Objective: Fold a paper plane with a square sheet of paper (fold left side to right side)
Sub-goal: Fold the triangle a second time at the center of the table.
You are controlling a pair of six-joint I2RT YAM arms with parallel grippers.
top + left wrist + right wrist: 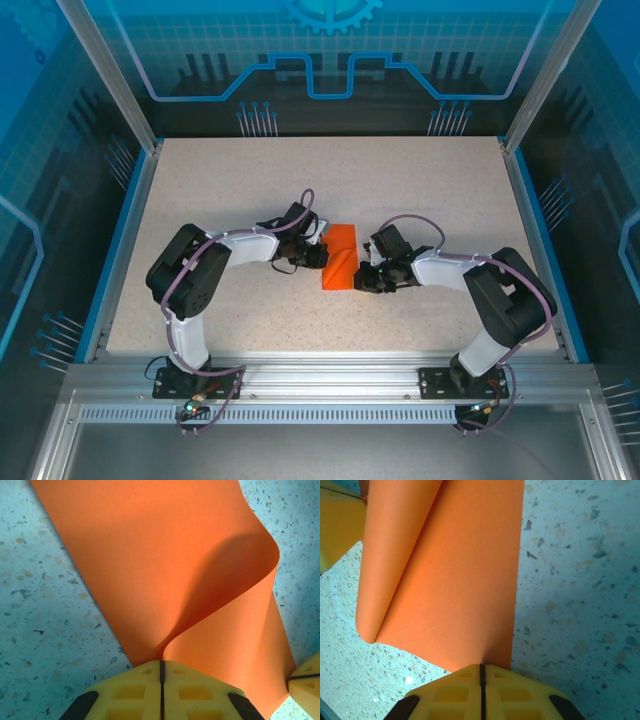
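Smooth orange paper (150, 555) curls over; left fingers (131, 691) and right fingers (451, 695) pinch it

The left arm (190, 275) bends in toward 3 o'clock and the right arm (505, 295) toward 9 o'clock, with their wrists low and close together. The left tool (320, 254) and the right tool (364, 278) each have their yellow fingers (140, 690) pressed flat together. Each pinches an edge of the orange sheet of paper (341, 255).

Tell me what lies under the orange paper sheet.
The speckled beige table lies under the thin orange paper sheet. Its curled-over half covers its own lower layer; anything between is hidden.
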